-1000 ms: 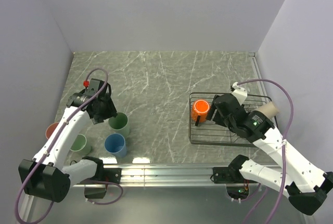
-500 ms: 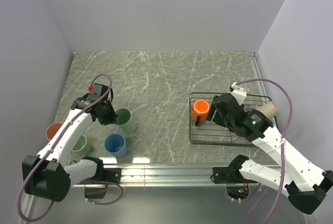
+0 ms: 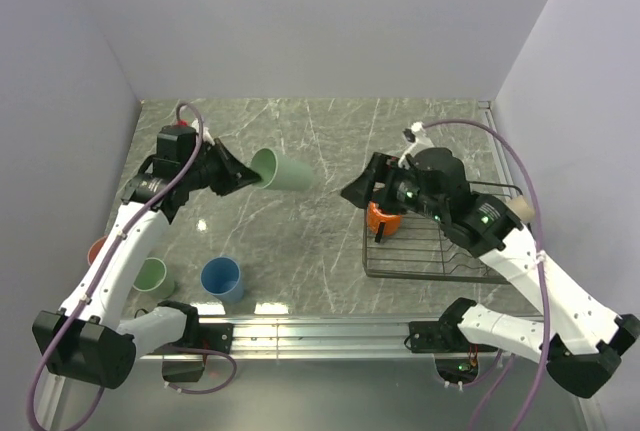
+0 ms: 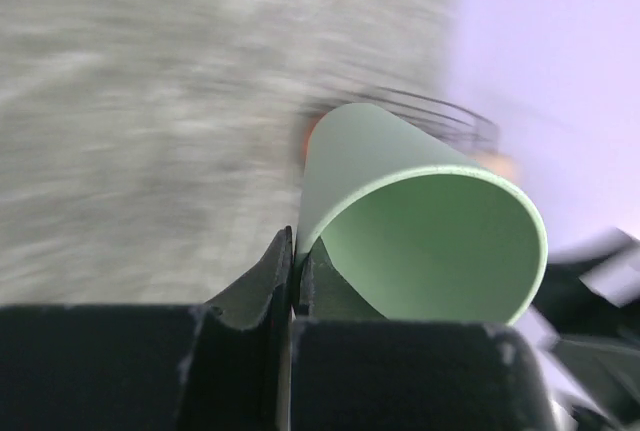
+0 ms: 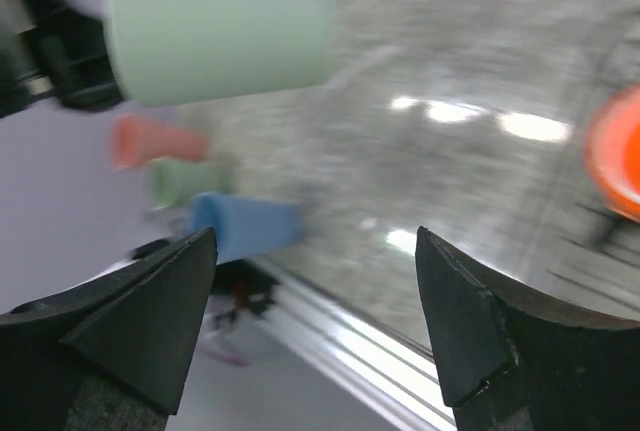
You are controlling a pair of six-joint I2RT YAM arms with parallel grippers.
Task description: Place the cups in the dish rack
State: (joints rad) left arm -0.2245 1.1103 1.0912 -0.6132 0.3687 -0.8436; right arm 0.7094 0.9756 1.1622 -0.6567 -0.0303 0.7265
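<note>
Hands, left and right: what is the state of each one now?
Left hand: closed on the rim of a pale green cup, held sideways.
Right hand: open, empty.

A grey, white-veined counter (image 3: 320, 151) fills mid-frame, pale walls (image 3: 300, 21) above and beside it, a metal rail (image 3: 330, 326) along the bottom.

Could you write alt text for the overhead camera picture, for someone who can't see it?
The left gripper holds a pale green cup sideways in mid-air, pointing toward the open right gripper. An orange mug sits in the wire dish rack.
</note>
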